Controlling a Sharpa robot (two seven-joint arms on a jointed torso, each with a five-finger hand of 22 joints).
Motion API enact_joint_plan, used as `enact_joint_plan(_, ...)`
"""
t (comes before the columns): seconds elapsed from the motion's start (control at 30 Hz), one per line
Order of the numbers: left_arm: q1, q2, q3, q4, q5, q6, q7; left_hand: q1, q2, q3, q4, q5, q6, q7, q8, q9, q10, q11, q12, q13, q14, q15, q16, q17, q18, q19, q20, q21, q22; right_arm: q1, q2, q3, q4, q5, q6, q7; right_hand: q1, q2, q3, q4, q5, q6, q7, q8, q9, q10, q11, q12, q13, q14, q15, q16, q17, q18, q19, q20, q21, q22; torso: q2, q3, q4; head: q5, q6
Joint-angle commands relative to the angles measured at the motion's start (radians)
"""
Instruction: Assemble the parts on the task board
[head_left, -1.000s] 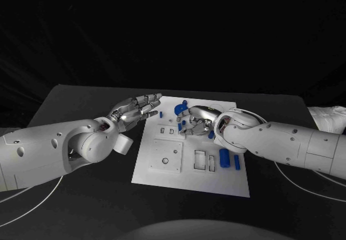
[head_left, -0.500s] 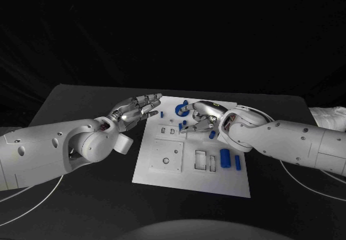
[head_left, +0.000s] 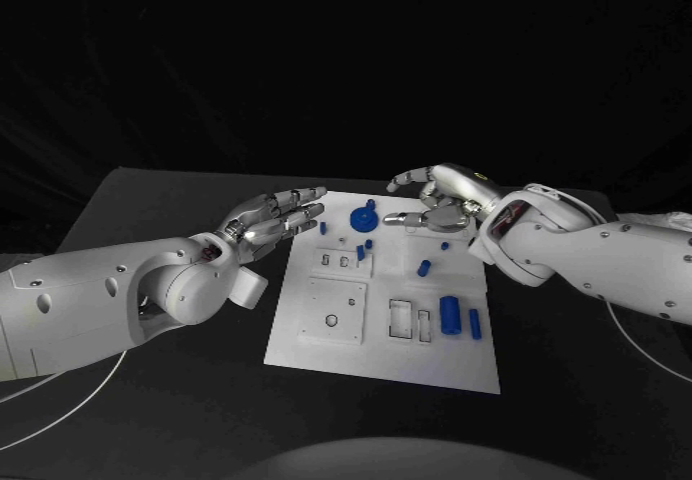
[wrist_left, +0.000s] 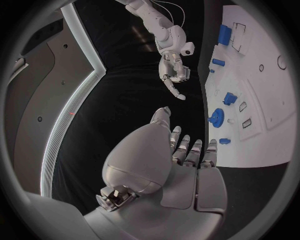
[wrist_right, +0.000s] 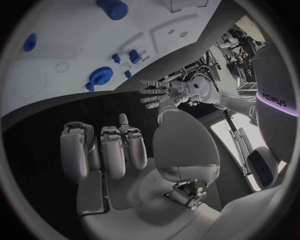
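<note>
The white task board (head_left: 346, 350) lies mid-table with blue parts on it: a gear (head_left: 364, 217) near its far edge, small pegs (head_left: 366, 246) just before the gear, a short cylinder (head_left: 424, 268), and a thick cylinder (head_left: 450, 314) beside a thin bar (head_left: 473, 323). My left hand (head_left: 268, 220) hovers at the board's far left corner, fingers straight and spread, holding nothing. My right hand (head_left: 441, 200) is raised above the board's far right part, fingers loosely bent and apart, with nothing in them. The right wrist view shows the gear (wrist_right: 100, 76) and the left hand (wrist_right: 159, 92) beyond its own fingers.
Rectangular recesses and a raised square plate (head_left: 333, 312) occupy the board's near left part. Black table (head_left: 159, 200) surrounds the board. The left wrist view shows the board (wrist_left: 269, 100), the gear (wrist_left: 216, 117) and the right hand (wrist_left: 172, 75) above the dark table.
My right hand has lifted off the pegs beside the gear and risen up and to the right, its fingers still part open. The left hand has stayed still.
</note>
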Motion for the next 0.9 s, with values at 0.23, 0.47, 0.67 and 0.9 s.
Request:
enact_joint_plan(0.23, 0.006, -0.011, 0.002, 0.021, -0.254, -0.178, 0.031, 0.03, -0.039, -0.012, 0.016, -0.146, 0.089, 0.024, 0.052, 0.013, 0.136, 0.056, 0.302, 0.047, 0.208, 0.01, 0.247, 0.054, 0.008, 0.214, -0.003, 0.137, 0.048, 0.01, -0.115, -0.002, 0.051, 0.174, -0.046, 0.093, -0.121, 0.14, -0.069, -0.002, 0.062, 0.06, 0.009, 0.014, -0.028, 0.102, 0.015, 0.004, 0.263, 0.106, 0.014, 0.003, 0.263, 0.002, 0.016, 0.006, 0.018, 0.222, -0.002, 0.013, -0.0154, 0.011, -0.001)
enact_joint_plan(0.47, 0.046, -0.033, 0.003, 0.043, -0.454, -0.287, -0.032, -0.001, -0.055, -0.055, 0.074, -0.236, 0.2, 0.017, 0.119, 0.022, 0.347, 0.104, 0.638, 0.183, 0.555, 0.02, 0.628, 0.177, 0.01, 0.64, -0.016, 0.401, 0.156, 0.011, -0.149, -0.003, 0.075, 0.2, -0.024, 0.079, -0.106, 0.175, -0.094, -0.002, 0.097, 0.087, 0.013, 0.017, -0.039, 0.102, 0.017, 0.004, 0.263, 0.106, 0.015, 0.003, 0.263, -0.004, 0.037, 0.009, 0.039, 0.23, -0.004, 0.033, -0.0356, 0.028, -0.008)
enact_joint_plan(0.67, 0.124, -0.026, 0.004, 0.052, -0.657, -0.295, -0.253, -0.157, -0.038, -0.13, 0.053, -0.302, 0.284, 0.043, 0.183, 0.03, 0.541, 0.021, 0.997, 0.417, 0.768, -0.061, 1.038, 0.389, 0.014, 0.929, -0.101, 0.643, 0.284, 0.011, -0.157, -0.003, 0.082, 0.206, 0.0, 0.064, -0.082, 0.192, -0.113, -0.003, 0.127, 0.101, 0.013, 0.016, -0.049, 0.102, 0.018, 0.004, 0.263, 0.106, 0.016, 0.003, 0.263, -0.009, 0.053, 0.009, 0.054, 0.236, -0.007, 0.0496, -0.0513, 0.043, -0.012)
enact_joint_plan(0.9, 0.218, 0.058, 0.005, 0.013, -0.986, 0.03, -0.671, -0.42, -0.012, -0.242, 0.076, -0.433, 0.597, -0.034, 0.365, 0.112, 1.522, -0.073, 1.286, 1.533, 1.527, -0.154, 1.479, 1.549, -0.102, 1.303, -0.194, 1.366, 1.184, 0.013, -0.141, -0.007, 0.061, 0.208, 0.067, 0.028, -0.071, 0.201, -0.122, -0.003, 0.14, 0.111, 0.012, 0.018, -0.052, 0.102, 0.017, 0.004, 0.263, 0.106, 0.015, 0.003, 0.263, -0.01, 0.058, 0.009, 0.058, 0.237, -0.008, 0.0563, -0.0674, 0.053, -0.016)
